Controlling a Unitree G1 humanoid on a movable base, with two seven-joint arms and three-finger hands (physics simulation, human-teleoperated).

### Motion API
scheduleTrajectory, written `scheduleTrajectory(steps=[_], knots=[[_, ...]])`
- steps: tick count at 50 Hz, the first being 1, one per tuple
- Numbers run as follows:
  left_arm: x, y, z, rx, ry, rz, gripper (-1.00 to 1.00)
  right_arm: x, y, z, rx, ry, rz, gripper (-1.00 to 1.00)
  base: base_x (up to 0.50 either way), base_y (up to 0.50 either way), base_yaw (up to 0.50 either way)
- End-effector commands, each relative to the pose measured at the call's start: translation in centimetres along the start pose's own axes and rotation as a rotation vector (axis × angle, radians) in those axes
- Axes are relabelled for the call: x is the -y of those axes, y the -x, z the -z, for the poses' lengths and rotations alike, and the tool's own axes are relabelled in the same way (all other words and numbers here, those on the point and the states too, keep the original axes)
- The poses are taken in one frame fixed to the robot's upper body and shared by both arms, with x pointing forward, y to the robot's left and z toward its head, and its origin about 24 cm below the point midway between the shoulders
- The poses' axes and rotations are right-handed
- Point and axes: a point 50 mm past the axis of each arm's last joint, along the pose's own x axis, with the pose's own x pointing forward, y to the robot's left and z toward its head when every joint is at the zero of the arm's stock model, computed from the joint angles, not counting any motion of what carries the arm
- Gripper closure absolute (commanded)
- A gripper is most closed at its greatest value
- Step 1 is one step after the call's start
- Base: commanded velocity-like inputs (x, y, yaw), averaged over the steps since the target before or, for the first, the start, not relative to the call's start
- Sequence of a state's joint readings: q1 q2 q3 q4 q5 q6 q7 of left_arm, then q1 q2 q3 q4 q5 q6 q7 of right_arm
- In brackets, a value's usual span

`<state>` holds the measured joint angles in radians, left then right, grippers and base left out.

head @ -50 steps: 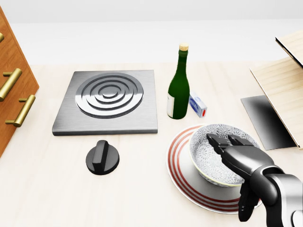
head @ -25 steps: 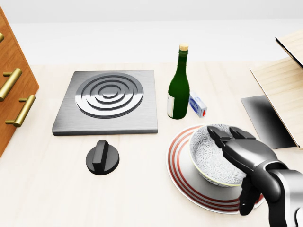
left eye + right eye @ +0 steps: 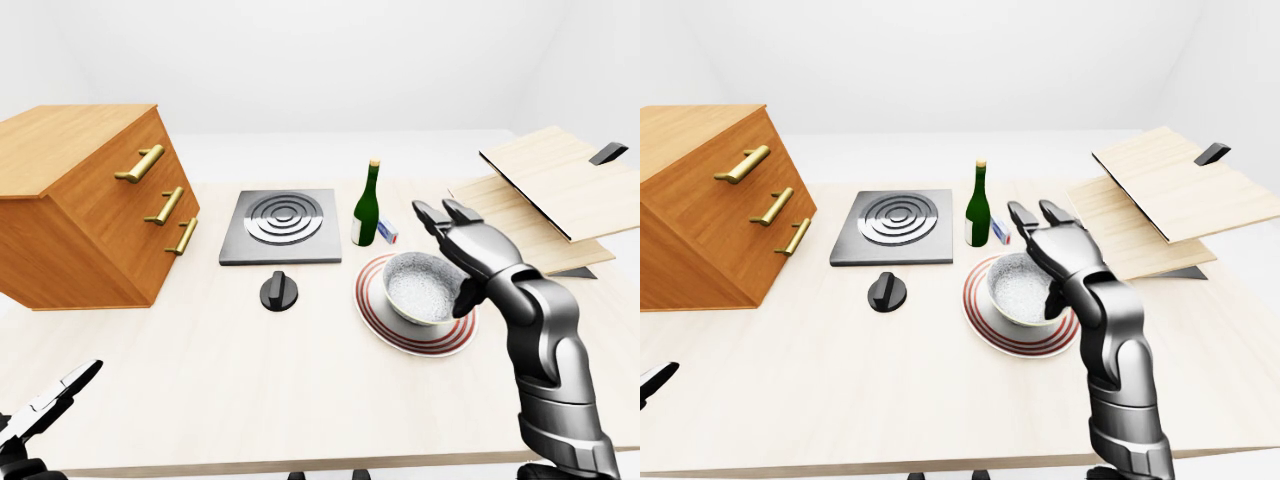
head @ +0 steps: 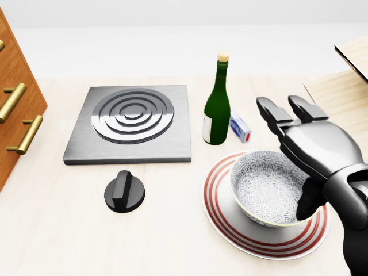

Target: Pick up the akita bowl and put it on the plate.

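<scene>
The akita bowl sits upright inside the red-ringed plate, near the right of the desk in the head view, so the placement appears complete. The right hand hangs above and to the right of the bowl, its fingers spread open and holding nothing; the two upper fingers point toward the view's top, past the bowl's far rim, and the thumb hangs over the right-hand rim; contact there cannot be told. The bowl therefore lies below and to the left of the palm, and being round has no long axis. The right hand is much the nearer; the left hand shows only at the bottom-left corner of the left-eye and right-eye views, well apart, its fingers seemingly apart. Any coming move is judged a clear lift away from the rim. Count: one bowl, one plate, one green bottle, one small carton, one hob plate, one black knob, one drawer cabinet.
</scene>
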<state>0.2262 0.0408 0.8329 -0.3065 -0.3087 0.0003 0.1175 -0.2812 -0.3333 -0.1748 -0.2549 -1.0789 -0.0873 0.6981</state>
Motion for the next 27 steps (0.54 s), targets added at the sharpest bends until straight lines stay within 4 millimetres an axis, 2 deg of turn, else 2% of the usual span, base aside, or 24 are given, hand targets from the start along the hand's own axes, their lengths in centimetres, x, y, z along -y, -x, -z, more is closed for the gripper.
scheduleTrajectory(steps=[1,4,11,14,15,16,19,22,24,26,27], knots=[[0.0,0.0,-0.2,-0.002,0.001,0.0,-1.0,5.1,1.9,-2.3,0.092,0.067,0.232,-1.0,0.0,0.0,0.0],[0.0,0.0,-0.2,-0.002,0.002,-0.001,-1.0,6.4,2.3,-3.1,0.125,0.085,0.295,-1.0,0.0,0.0,0.0],[0.0,0.0,-0.2,-0.002,0.001,0.0,-1.0,11.1,4.0,-6.1,0.234,0.102,0.515,-1.0,0.0,0.0,0.0],[-0.1,0.0,-0.2,-0.002,0.001,0.0,-1.0,12.0,4.4,-6.9,0.258,0.086,0.561,-1.0,0.0,0.0,0.0],[-0.1,0.0,-0.2,-0.001,0.002,0.001,-1.0,13.7,4.5,-8.1,0.293,0.084,0.621,-1.0,0.0,0.0,0.0],[-0.1,0.0,-0.2,-0.001,0.002,0.001,-1.0,13.8,4.5,-8.2,0.295,0.083,0.626,-1.0,0.0,0.0,0.0],[0.0,0.0,-0.2,-0.002,0.001,0.001,-1.0,17.3,4.2,-10.7,0.362,0.069,0.713,-1.0,0.0,0.0,0.0],[0.0,0.0,-0.1,-0.002,0.001,0.002,-1.0,19.5,3.8,-12.4,0.402,0.057,0.742,-1.0,0.0,0.0,0.0],[0.0,0.0,-0.1,-0.002,0.001,0.003,-1.0,21.6,3.5,-14.6,0.46,0.058,0.756,-1.0,0.0,0.0,0.0],[0.0,0.0,-0.1,-0.002,0.002,0.004,-1.0,23.0,3.4,-16.0,0.49,0.054,0.757,-1.0,0.0,0.0,0.0],[0.0,0.0,-0.1,-0.002,0.003,0.004,-1.0,24.4,2.9,-17.4,0.516,0.053,0.736,-1.0,0.0,0.0,0.0]])
